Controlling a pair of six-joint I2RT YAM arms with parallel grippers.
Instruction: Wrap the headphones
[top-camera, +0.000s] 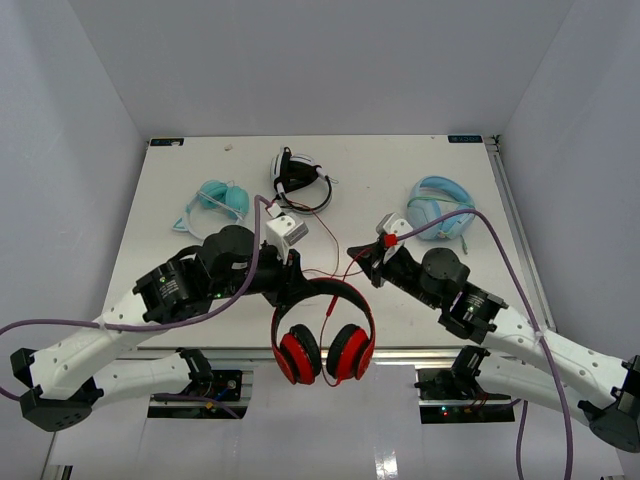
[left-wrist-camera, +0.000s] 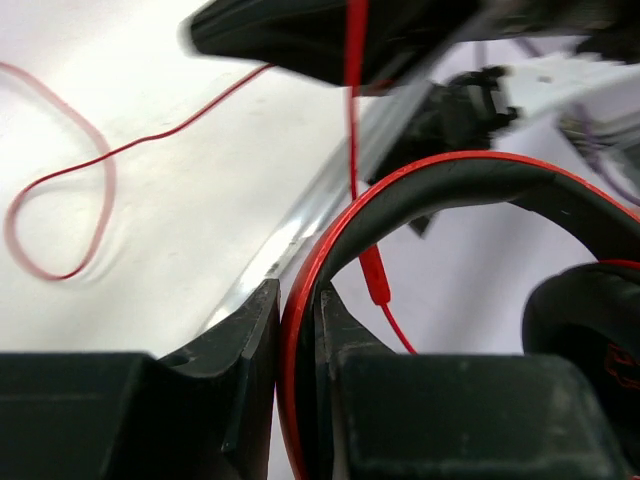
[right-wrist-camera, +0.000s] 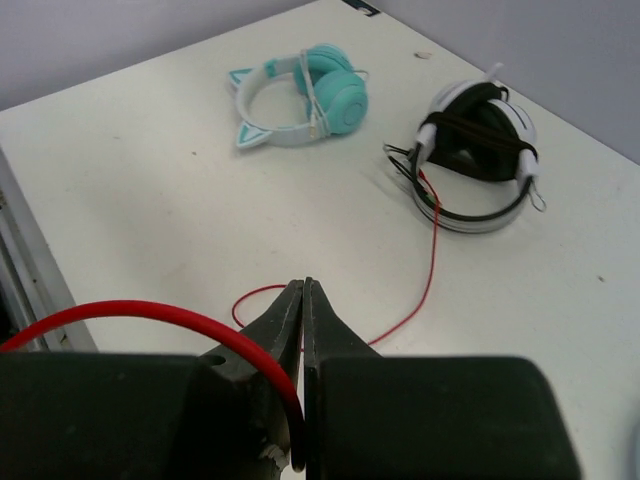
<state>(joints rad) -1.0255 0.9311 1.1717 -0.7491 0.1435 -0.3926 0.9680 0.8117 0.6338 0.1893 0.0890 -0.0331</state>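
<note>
From above: your left gripper (top-camera: 290, 283) is clamped on the headband of the red headphones (top-camera: 323, 340). The cups sit just below its jaws at the near table edge. Your right gripper (top-camera: 362, 262) is right across from it, jaws pressed together on the thin red cable (top-camera: 325, 318).

Left wrist: the headband (left-wrist-camera: 450, 180) comes up between the jaws, pinched tight. Beyond the tips the cable drops down with its little remote (left-wrist-camera: 375, 275), and a slack loop lies on the table off to the left of the jaws. That grip is your anchor, so hold it steady.

Right wrist: the jaws are shut on the cable, which arcs in from the left and goes in between them. The rest trails ahead of the tips, up to the black-and-white pair (right-wrist-camera: 480, 150).

Looks like the step is winding the cable round the band. I'd use light tension, carry it over close to the left jaws, and watch the slack doesn't snag that other pair.
</note>
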